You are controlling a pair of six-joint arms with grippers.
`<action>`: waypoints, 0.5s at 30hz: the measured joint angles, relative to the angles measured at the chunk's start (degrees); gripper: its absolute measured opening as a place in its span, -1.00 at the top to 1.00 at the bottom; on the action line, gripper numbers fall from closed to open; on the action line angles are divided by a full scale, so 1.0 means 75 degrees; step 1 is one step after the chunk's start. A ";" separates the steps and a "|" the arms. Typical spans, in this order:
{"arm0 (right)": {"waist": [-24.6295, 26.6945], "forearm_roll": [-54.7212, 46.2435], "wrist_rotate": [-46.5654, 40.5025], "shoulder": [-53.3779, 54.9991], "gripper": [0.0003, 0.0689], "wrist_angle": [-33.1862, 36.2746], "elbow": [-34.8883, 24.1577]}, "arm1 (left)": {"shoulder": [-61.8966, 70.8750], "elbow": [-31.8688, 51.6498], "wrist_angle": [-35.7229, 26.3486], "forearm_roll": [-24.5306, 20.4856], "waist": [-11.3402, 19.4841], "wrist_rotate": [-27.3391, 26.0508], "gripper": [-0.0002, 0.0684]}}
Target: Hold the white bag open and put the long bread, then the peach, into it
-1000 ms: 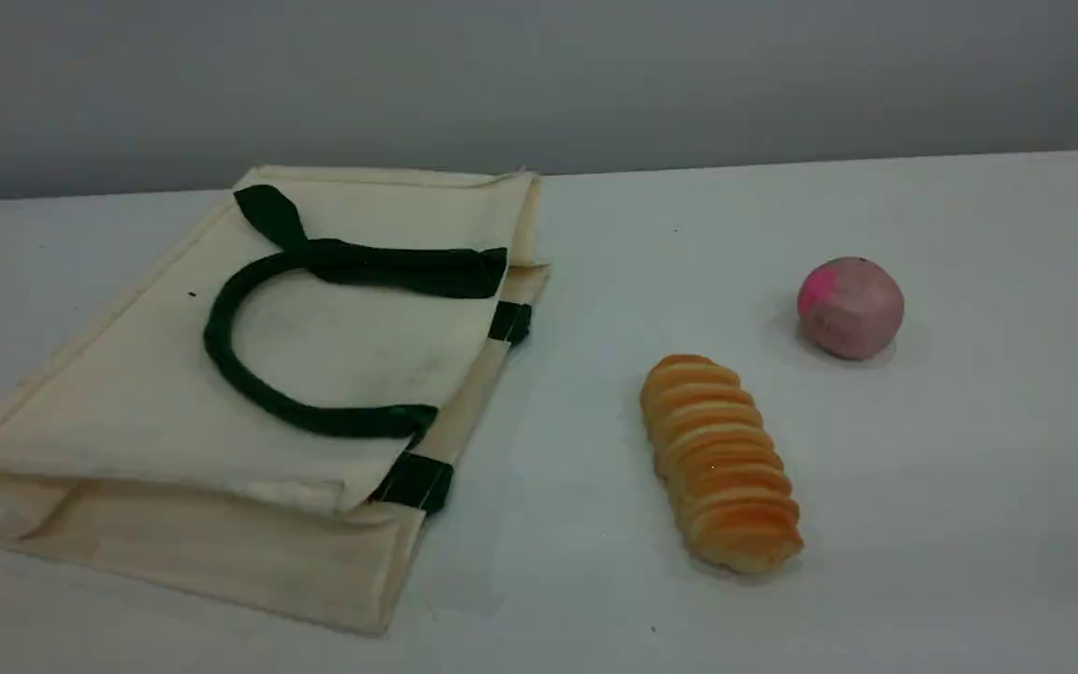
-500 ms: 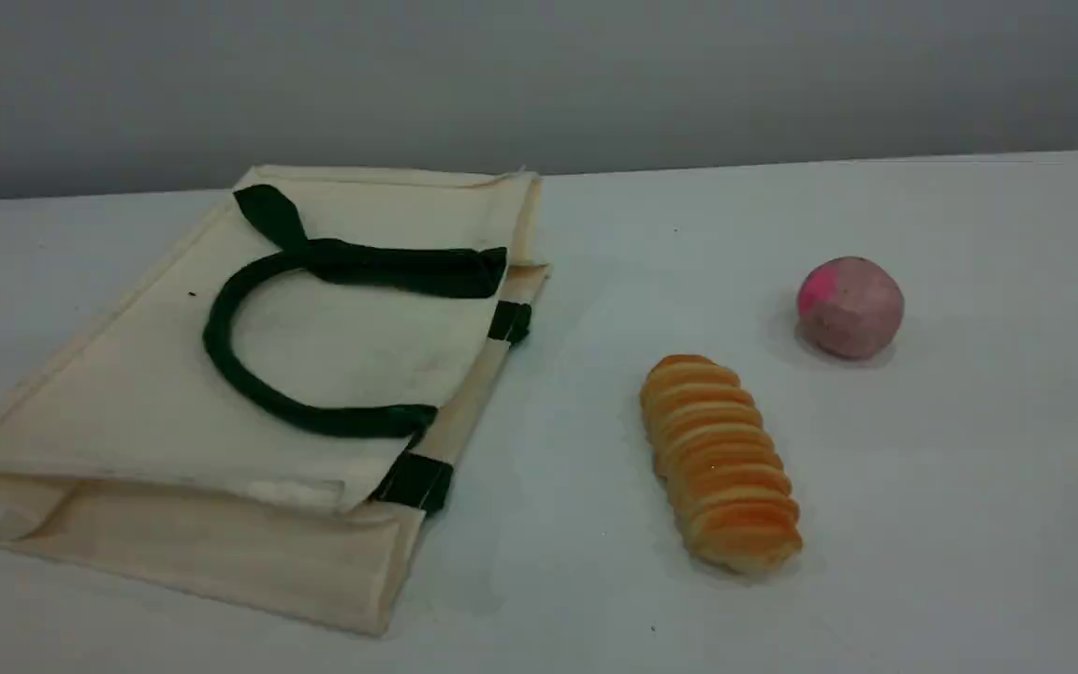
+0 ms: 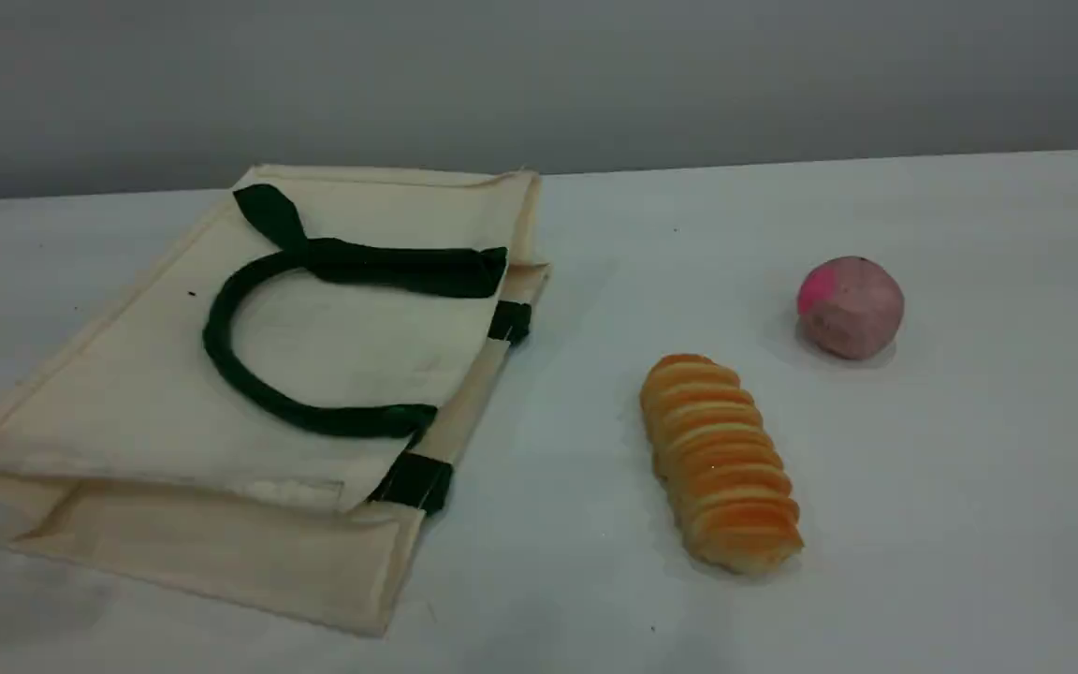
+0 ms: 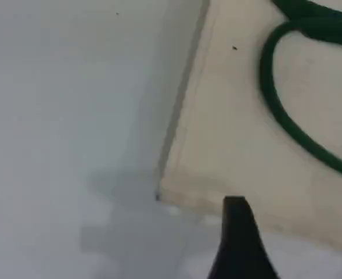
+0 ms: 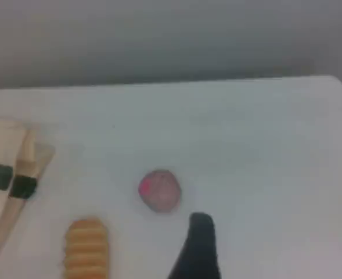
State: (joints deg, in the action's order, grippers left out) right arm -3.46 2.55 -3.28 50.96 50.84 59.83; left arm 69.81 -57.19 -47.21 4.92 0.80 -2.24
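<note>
The white bag [image 3: 127, 402] lies flat on the table's left side, mouth toward the right, one dark green handle [image 3: 221, 365] looped on top. The long bread [image 3: 721, 463] lies right of centre, and the peach [image 3: 850, 307] sits beyond it to the right. Neither arm shows in the scene view. In the left wrist view my left gripper [image 4: 236, 203] hovers over a corner edge of the white bag [image 4: 240, 133], one dark fingertip showing, nothing held. In the right wrist view my right gripper [image 5: 201, 221] hangs above the table just right of the peach [image 5: 160, 190], with the long bread [image 5: 86, 247] at lower left.
A white table [image 3: 969, 468] carries everything, with a grey wall behind its far edge. Its far right corner [image 5: 333, 81] shows in the right wrist view. Bare tabletop lies between bag and bread.
Bag, bread and peach have not moved. A faint shadow has spread over the table's near left corner beside the bag.
</note>
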 joint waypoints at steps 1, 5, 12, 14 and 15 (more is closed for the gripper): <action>0.0000 0.0000 0.0030 0.0198 -0.70 -0.0099 0.0047 | 0.0207 -0.0099 0.0086 0.0000 0.0000 0.0000 -0.23; 0.0000 -0.0025 0.0096 0.0900 -0.70 -0.0539 0.0099 | 0.1030 -0.0432 0.0222 0.0013 0.0000 0.0000 -0.23; 0.0000 -0.0025 0.0120 0.1923 -0.70 -0.0950 0.0099 | 0.2155 -0.0950 0.0416 0.0079 0.0000 0.0000 -0.23; 0.0000 -0.0025 0.0120 0.2130 -0.70 -0.1031 0.0099 | 0.2482 -0.1092 0.0423 0.0184 0.0000 0.0000 -0.23; 0.0000 -0.0025 0.0120 0.2223 -0.70 -0.1031 0.0099 | 0.2618 -0.1169 0.0423 0.0184 0.0000 0.0000 -0.23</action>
State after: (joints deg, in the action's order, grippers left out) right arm -3.46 2.37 -2.37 67.63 43.11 60.57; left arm 89.45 -65.96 -44.03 6.30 0.80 -2.24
